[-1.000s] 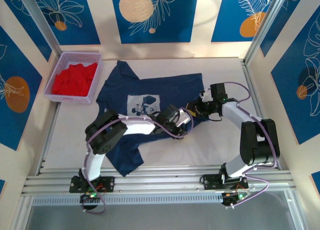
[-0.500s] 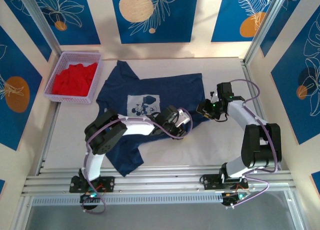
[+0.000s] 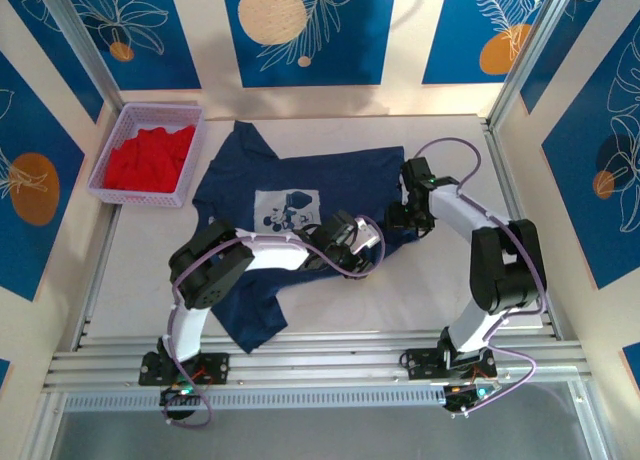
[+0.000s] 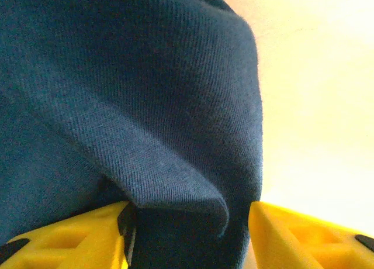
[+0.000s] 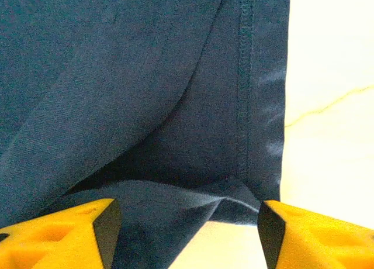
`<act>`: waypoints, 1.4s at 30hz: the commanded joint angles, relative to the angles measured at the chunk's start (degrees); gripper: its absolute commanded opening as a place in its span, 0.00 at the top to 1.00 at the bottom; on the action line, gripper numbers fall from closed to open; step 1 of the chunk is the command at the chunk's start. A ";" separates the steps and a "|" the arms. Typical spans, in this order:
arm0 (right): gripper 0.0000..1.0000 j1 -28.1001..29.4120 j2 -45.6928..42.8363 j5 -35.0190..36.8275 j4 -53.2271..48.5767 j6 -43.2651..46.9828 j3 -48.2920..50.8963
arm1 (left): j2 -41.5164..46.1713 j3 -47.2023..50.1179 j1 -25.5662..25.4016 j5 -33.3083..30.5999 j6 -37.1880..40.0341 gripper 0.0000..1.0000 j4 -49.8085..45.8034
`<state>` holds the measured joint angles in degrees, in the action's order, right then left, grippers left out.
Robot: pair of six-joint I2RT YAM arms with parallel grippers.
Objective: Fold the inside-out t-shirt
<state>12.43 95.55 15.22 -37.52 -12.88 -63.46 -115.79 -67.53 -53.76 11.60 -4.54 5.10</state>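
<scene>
The inside-out t-shirt (image 3: 300,185) is navy with a pale print (image 3: 287,206) and lies spread on the table, one part trailing toward the near edge. My left gripper (image 3: 360,248) rests on the shirt's right part. In the left wrist view the left gripper (image 4: 187,216) is open, its yellow fingers (image 4: 70,237) either side of a raised fold of cloth (image 4: 175,187). My right gripper (image 3: 398,218) sits at the shirt's right edge. The right gripper (image 5: 190,213) is open over the stitched hem (image 5: 244,93), with bare table beneath.
A lavender basket (image 3: 140,198) holding a bright red garment (image 3: 150,158) stands at the back left, just clear of the shirt's sleeve. Metal rails (image 3: 300,365) run along the near edge. The enclosure's walls (image 3: 560,180) close in on both sides. Pale bare table (image 3: 440,280) lies right of the shirt.
My right gripper has opened and come down to the shirt's right edge, and its wrist has turned. The left arm has stayed still.
</scene>
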 commanded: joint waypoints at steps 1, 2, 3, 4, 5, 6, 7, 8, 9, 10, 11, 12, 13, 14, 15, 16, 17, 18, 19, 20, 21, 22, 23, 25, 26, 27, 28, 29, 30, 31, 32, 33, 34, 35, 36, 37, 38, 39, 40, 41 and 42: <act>0.32 0.57 2.17 2.88 -3.53 3.38 -2.40 | -0.43 1.13 0.34 1.19 -0.55 0.46 -5.83; 0.32 0.65 2.56 2.97 -3.68 3.60 -2.78 | -0.42 1.09 0.31 1.15 -0.56 0.46 -5.89; 0.32 0.67 3.15 2.86 -3.78 3.98 -3.04 | -0.35 1.20 0.35 1.15 -0.48 0.46 -5.97; 0.31 0.59 3.84 2.65 -3.87 4.24 -3.45 | -0.19 1.29 0.36 0.97 -0.40 0.46 -5.97; 0.31 0.45 4.55 2.17 -3.92 4.50 -3.90 | -0.11 1.34 0.38 0.90 -0.39 0.46 -5.90; 0.31 0.43 5.47 1.35 -4.13 4.66 -4.43 | -0.12 1.35 0.33 0.80 -0.31 0.46 -6.00; 0.31 0.33 6.42 0.77 -4.11 4.72 -4.97 | 0.02 1.45 0.39 0.71 -0.30 0.46 -5.96; 0.31 0.32 7.18 0.60 -4.21 4.78 -5.33 | -0.06 1.35 0.33 0.67 -0.30 0.46 -5.97; 0.32 0.37 7.93 0.37 -4.22 4.72 -5.84 | -0.14 1.35 0.32 0.62 -0.30 0.46 -6.03; 0.34 0.36 8.44 -0.08 -4.22 4.64 -6.07 | -0.15 1.31 0.39 0.62 -0.30 0.46 -6.12; 0.36 0.44 8.66 -0.66 -4.19 4.61 -6.23 | -0.15 1.28 0.40 0.60 -0.30 0.46 -6.08; 0.40 0.39 8.69 -1.42 -4.13 4.31 -6.21 | -0.21 1.28 0.33 0.51 -0.30 0.46 -6.08; 0.47 0.33 8.65 -1.68 -4.04 4.15 -5.98 | -0.15 1.33 0.44 0.46 -0.27 0.46 -6.09; 0.53 0.37 8.60 -1.56 -4.03 4.02 -5.85 | -0.14 1.34 0.47 0.45 -0.25 0.46 -6.06; 0.60 0.37 8.52 -1.28 -4.12 3.86 -5.61 | -0.19 1.35 0.48 0.36 -0.30 0.46 -6.03; 0.67 0.27 8.36 -0.85 -4.35 3.60 -5.49 | -0.30 1.41 0.49 0.36 -0.30 0.46 -6.00; 0.73 0.26 8.05 -0.57 -4.51 3.51 -5.29 | -0.23 1.35 0.47 0.36 -0.30 0.46 -6.05; 0.79 0.17 7.46 -0.21 -4.73 3.13 -4.90 | -0.25 1.45 0.48 0.36 -0.28 0.46 -6.05; 0.85 0.07 6.66 0.28 -4.95 2.67 -4.47 | -0.23 1.48 0.55 0.36 -0.27 0.46 -6.01; 0.88 -0.05 5.76 0.62 -5.05 2.18 -3.87 | -0.23 1.44 0.57 0.31 -0.30 0.46 -6.04; 0.91 -0.25 4.39 0.92 -5.11 1.54 -3.03 | -0.36 1.48 0.63 0.27 -0.38 0.46 -6.01; 0.93 -0.56 2.93 1.12 -5.11 0.80 -2.03 | -0.40 1.46 0.65 0.19 -0.39 0.46 -6.02; 0.94 -0.89 1.67 1.44 -5.14 0.05 -1.16 | -0.56 1.41 0.71 0.18 -0.52 0.46 -6.06; 0.95 -2.29 -1.79 1.74 -5.34 -1.79 1.26 | -0.69 1.42 0.70 0.34 -0.69 0.46 -5.97; 0.96 -3.18 -3.43 1.57 -5.23 -2.69 2.37 | -0.69 1.36 0.84 0.36 -0.74 0.46 -5.83; 0.96 -4.34 -5.48 0.77 -4.85 -3.91 3.97 | -0.75 1.45 0.84 0.47 -0.82 0.46 -5.88; 0.96 -5.68 -7.56 -0.54 -4.18 -5.36 5.66 | -0.75 1.46 0.84 0.53 -0.82 0.46 -5.78; 0.96 -7.16 -9.17 -1.97 -3.61 -6.70 7.09 | -0.84 1.48 0.89 0.53 -0.83 0.46 -5.74; 0.96 -9.03 -11.09 -3.90 -2.57 -8.23 8.89 | -0.93 1.37 0.87 0.60 -0.83 0.46 -5.88; 0.95 -10.67 -12.76 -6.02 -1.29 -9.66 10.75 | -1.06 1.39 0.91 0.57 -0.83 0.46 -5.85; 0.94 -12.15 -13.98 -7.77 -0.20 -10.85 12.23 | -1.13 1.35 0.86 0.71 -0.89 0.46 -5.76; 0.93 -13.46 -15.12 -9.56 1.05 -12.16 13.80 | -1.21 1.29 0.93 0.79 -0.87 0.46 -5.88; 0.93 -14.64 -16.05 -10.91 2.09 -13.34 15.29 | -1.28 1.28 0.92 0.88 -0.91 0.46 -5.90; 0.92 -15.49 -16.54 -11.78 2.87 -14.08 16.39 | -1.37 1.18 0.91 0.89 -0.91 0.46 -5.89; 0.92 -16.21 -17.13 -12.20 3.51 -14.96 17.48 | -1.39 1.17 0.93 0.89 -0.85 0.46 -5.90; 0.89 -16.66 -17.71 -12.15 4.12 -15.51 18.32 | -1.46 1.13 0.93 0.89 -0.82 0.46 -5.91; 0.87 -16.64 -18.29 -12.04 4.41 -15.67 18.82 | -1.46 1.10 0.91 0.95 -0.81 0.46 -5.93; 0.83 -16.60 -18.96 -11.84 4.70 -15.72 19.21 | -1.46 1.09 0.89 0.96 -0.83 0.46 -5.95; 0.77 -16.27 -19.77 -12.18 5.18 -15.45 19.54 | -1.55 1.08 0.93 0.97 -0.83 0.46 -5.91; 0.72 -15.70 -20.48 -12.32 5.54 -15.14 19.76 | -1.57 1.03 0.93 0.97 -0.83 0.46 -5.91; 0.67 -14.81 -21.17 -12.37 5.89 -14.62 19.66 | -1.51 1.01 0.91 0.95 -0.83 0.46 -5.90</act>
<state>-3.53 77.43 5.21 -34.35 -26.44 -44.05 -115.79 -67.53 -53.56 11.84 -4.54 5.08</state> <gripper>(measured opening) 0.312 0.539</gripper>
